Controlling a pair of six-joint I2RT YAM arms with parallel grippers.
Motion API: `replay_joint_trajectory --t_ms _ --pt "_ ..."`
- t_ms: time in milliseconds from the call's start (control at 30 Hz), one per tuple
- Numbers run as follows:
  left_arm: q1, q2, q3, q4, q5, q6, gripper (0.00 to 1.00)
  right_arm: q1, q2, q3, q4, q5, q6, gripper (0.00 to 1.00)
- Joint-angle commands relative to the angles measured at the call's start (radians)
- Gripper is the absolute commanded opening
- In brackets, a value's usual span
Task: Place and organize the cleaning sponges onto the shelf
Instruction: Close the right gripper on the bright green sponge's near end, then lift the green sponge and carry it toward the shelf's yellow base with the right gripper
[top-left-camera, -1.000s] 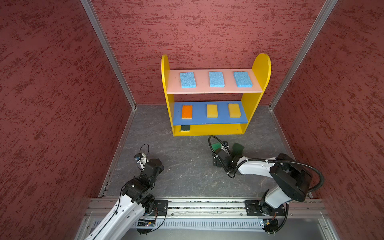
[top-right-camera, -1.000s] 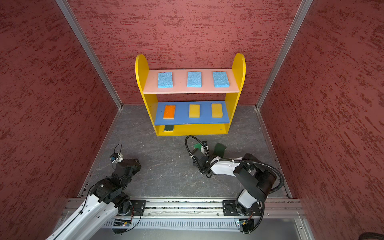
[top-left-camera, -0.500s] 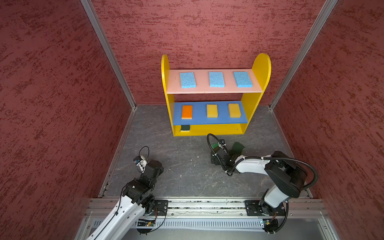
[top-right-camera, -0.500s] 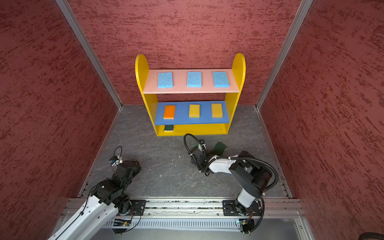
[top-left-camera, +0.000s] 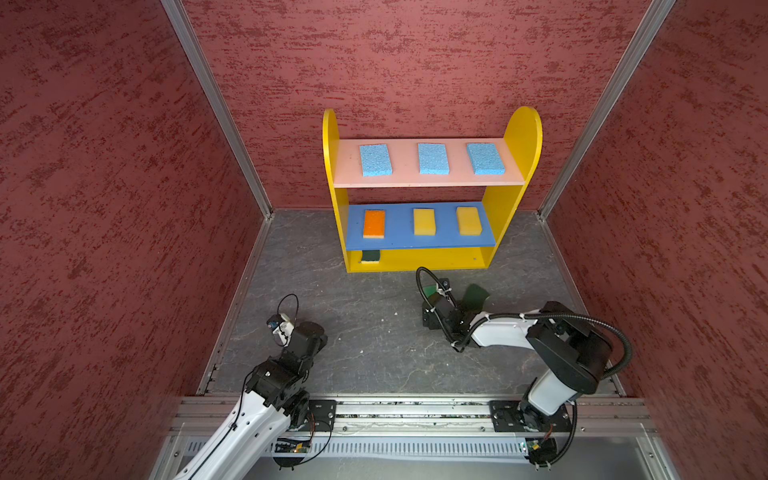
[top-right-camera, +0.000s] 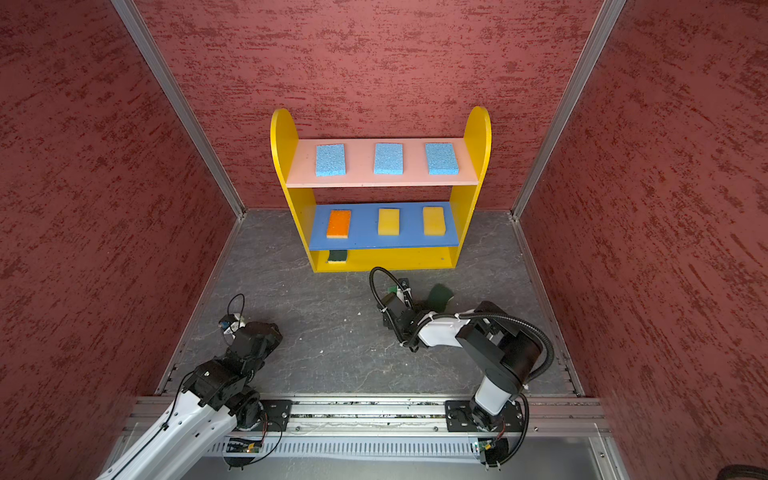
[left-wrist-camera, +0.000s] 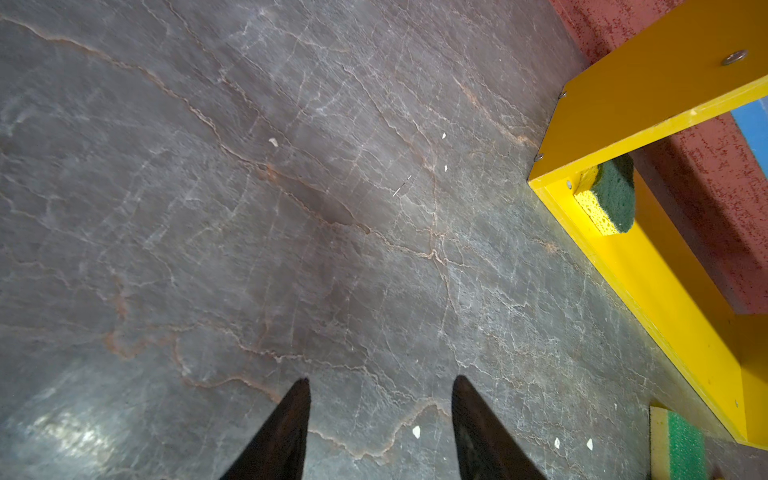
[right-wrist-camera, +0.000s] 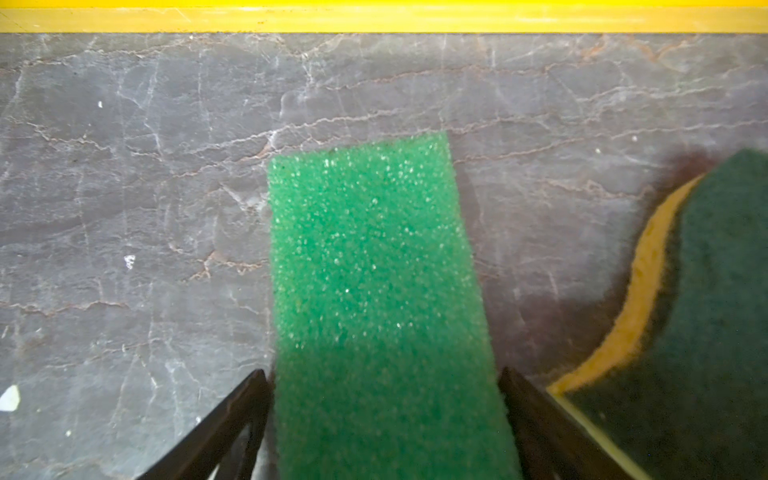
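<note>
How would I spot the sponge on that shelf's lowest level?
Find the yellow-sided shelf against the back wall and look beneath its blue board. At the bottom level's left end lies a dark green sponge with a yellow base, the only sponge on that level.

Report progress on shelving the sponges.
Done: three light blue sponges on the pink board, an orange-topped sponge and two yellow sponges on the blue board, one dark green sponge on the yellow bottom. In hand: the right gripper straddles the bright green sponge on the floor; grip unconfirmed. To go: that one and the dark green wavy sponge beside it.
</note>
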Motion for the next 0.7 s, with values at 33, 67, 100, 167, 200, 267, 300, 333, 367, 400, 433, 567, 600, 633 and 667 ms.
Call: replay_joint_trajectory --t_ms 33,67,100,167,200,267,300,333,367,400,433,567,600,633,667 --pt "0.005 -0.01 -0.014 -0.017 0.005 -0.018 0.55 0.001 -0.004 -0.036 -0.124 -0.047 0.018 0.87" --pt "0.006 -0.012 -0.014 -0.021 0.005 -0.022 0.55 0.003 -0.009 -0.033 -0.13 -0.045 0.016 0.87" --pt "0.006 -0.015 -0.014 -0.024 0.005 -0.023 0.55 0.006 -0.011 -0.03 -0.138 -0.047 0.012 0.87" --pt "0.006 -0.021 -0.016 -0.027 0.007 -0.027 0.55 0.015 -0.016 -0.024 -0.149 -0.051 0.002 0.86" --pt "0.005 -0.024 -0.019 -0.029 0.008 -0.028 0.55 0.019 -0.016 -0.021 -0.153 -0.053 -0.002 0.85" --pt "0.006 -0.031 -0.022 -0.035 0.01 -0.033 0.55 0.029 -0.013 -0.014 -0.158 -0.054 -0.007 0.82" --pt "0.006 -0.036 -0.023 -0.039 0.008 -0.037 0.55 0.031 -0.01 -0.011 -0.16 -0.056 -0.004 0.81" --pt "0.005 -0.04 -0.025 -0.042 0.007 -0.039 0.55 0.033 -0.004 -0.007 -0.162 -0.056 -0.003 0.81" --pt "0.006 -0.045 -0.026 -0.047 0.007 -0.039 0.55 0.035 0.001 -0.006 -0.16 -0.055 -0.001 0.81" --pt "0.005 -0.046 -0.026 -0.049 0.006 -0.039 0.55 0.036 0.008 -0.004 -0.157 -0.054 -0.003 0.81" --pt "0.005 -0.049 -0.028 -0.052 0.005 -0.04 0.55 0.037 0.017 0.0 -0.156 -0.05 -0.002 0.8" --pt "0.005 -0.051 -0.027 -0.058 0.004 -0.039 0.55 0.036 0.045 0.008 -0.144 -0.045 -0.002 0.79" --pt "0.006 -0.051 -0.027 -0.057 0.002 -0.041 0.55 0.036 0.051 0.009 -0.139 -0.045 -0.003 0.78" --pt "0.007 -0.051 -0.026 -0.058 0.002 -0.039 0.55 0.036 0.056 0.007 -0.133 -0.048 -0.006 0.77" --pt "0.007 -0.05 -0.026 -0.057 0.001 -0.038 0.55 0.036 0.061 0.008 -0.125 -0.05 -0.008 0.75"
